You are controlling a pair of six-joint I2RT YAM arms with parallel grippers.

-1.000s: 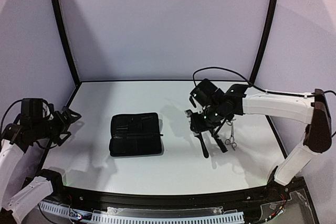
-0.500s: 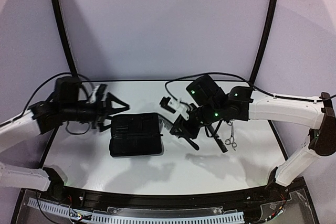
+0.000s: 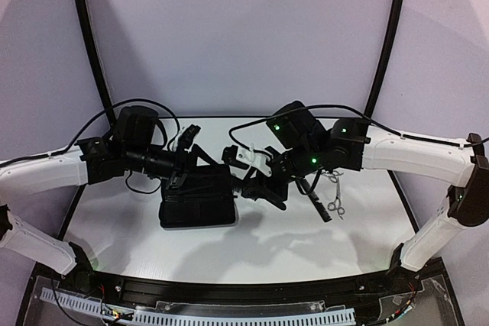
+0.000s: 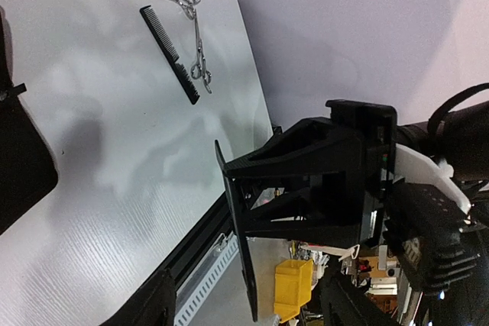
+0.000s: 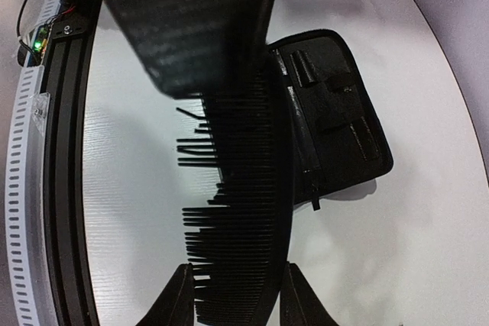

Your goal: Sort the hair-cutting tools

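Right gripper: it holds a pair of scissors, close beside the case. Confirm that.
Not right. The right gripper holds a black comb, not scissors, close beside the case; the right wrist view shows the comb's teeth plainly.

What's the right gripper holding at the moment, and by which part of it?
The right gripper holds a black comb, clamped across its toothed part, one finger on the spine and the other on the teeth tips.
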